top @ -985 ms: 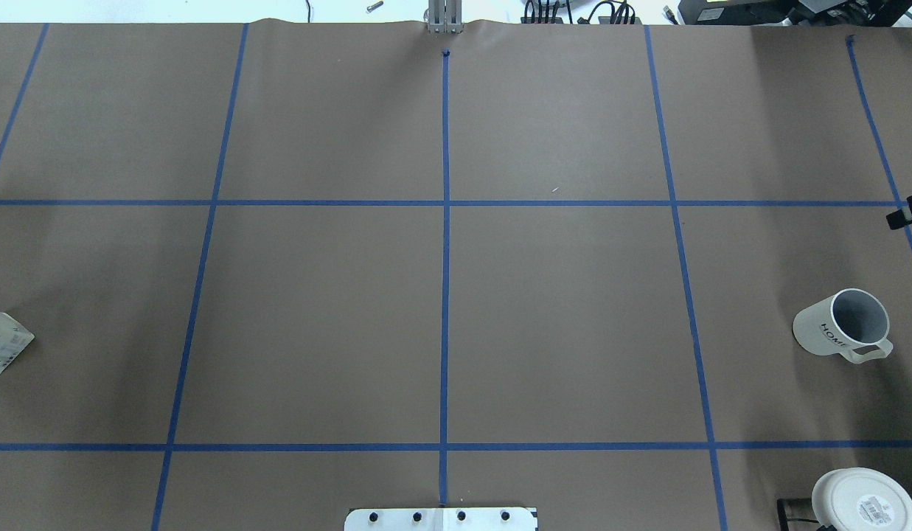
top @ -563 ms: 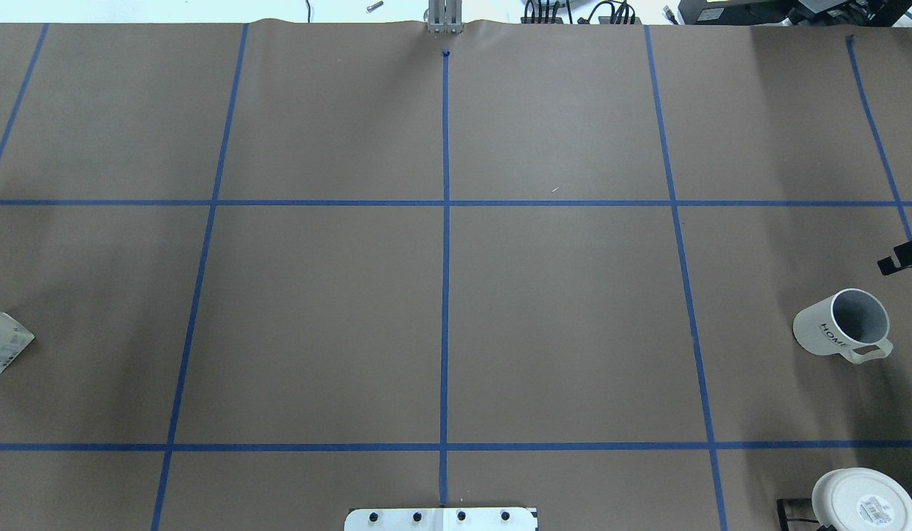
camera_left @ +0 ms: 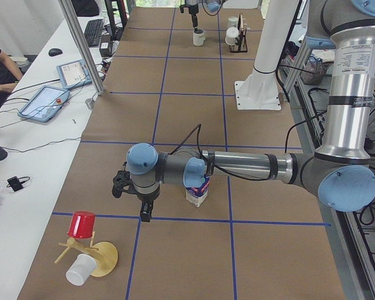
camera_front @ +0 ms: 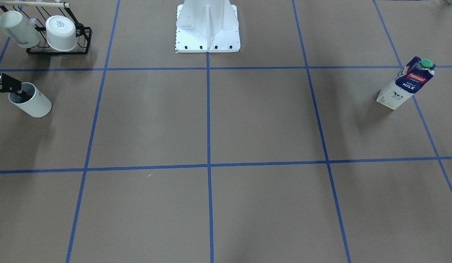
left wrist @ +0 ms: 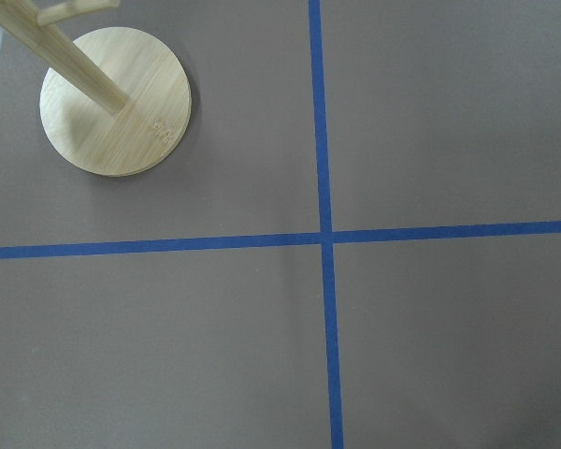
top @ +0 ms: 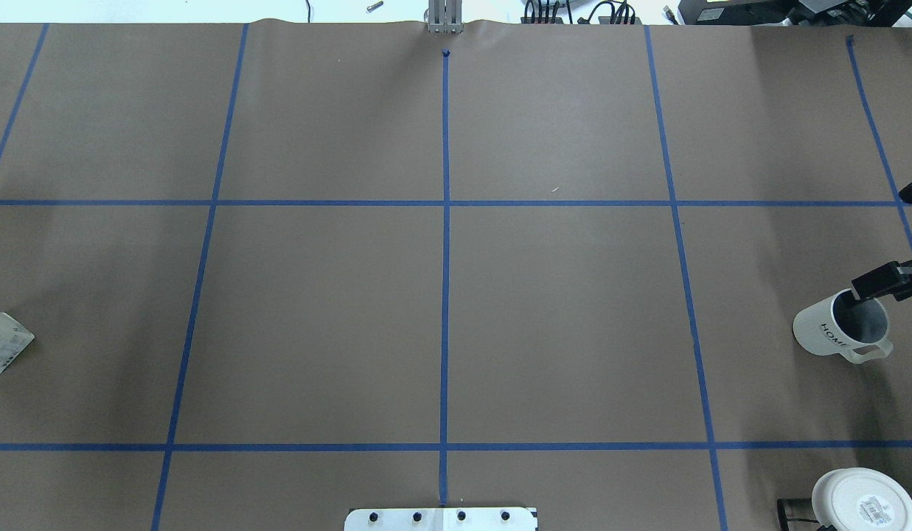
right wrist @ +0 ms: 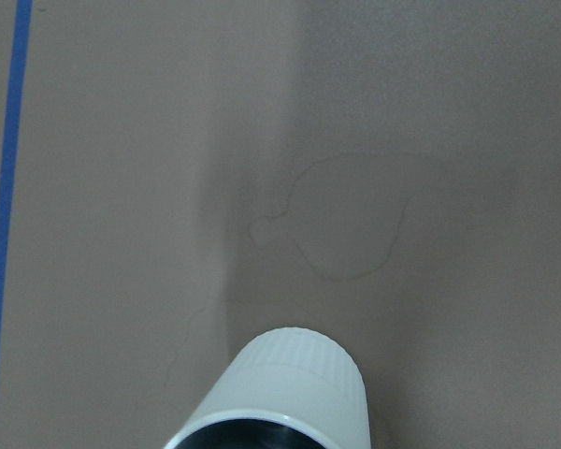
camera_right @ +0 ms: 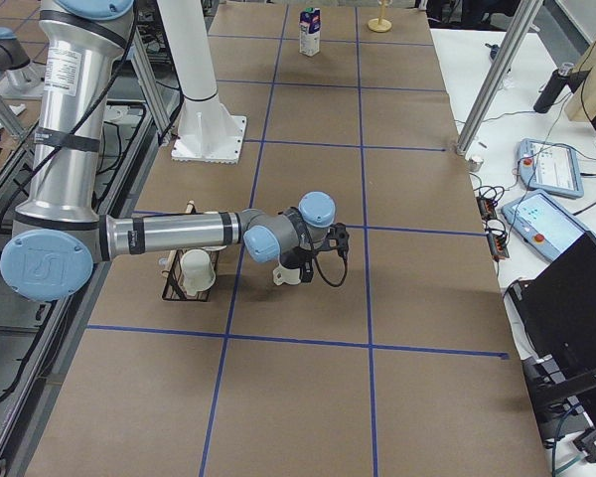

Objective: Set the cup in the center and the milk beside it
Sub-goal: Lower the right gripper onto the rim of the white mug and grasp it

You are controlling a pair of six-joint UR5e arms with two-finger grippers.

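Observation:
The cup (top: pixel 824 328), a white mug lettered HOME, stands at the table's right end; it also shows in the front view (camera_front: pixel 32 104) and low in the right wrist view (right wrist: pixel 285 388). My right gripper (top: pixel 885 240) is open, and one of its fingers (top: pixel 877 282) is over the cup's far rim. The milk (camera_front: pixel 406 83) stands upright at the left end, cut by the overhead view's edge (top: pixel 2 350). My left gripper (camera_left: pixel 134 194) hangs just beyond the milk (camera_left: pixel 199 195) near the table end. It is open.
A black wire rack (camera_front: pixel 59 51) with two white mugs stands near the cup by the robot's base (camera_front: pixel 207 25). A wooden mug tree (camera_left: pixel 87 250) with a red cup stands at the left end; its base (left wrist: pixel 115 101) is under the left wrist.
My right gripper's finger has come in from the right edge toward the cup and now sits over its rim. The gripper's wrist camera has entered view. Cup and milk have not moved.

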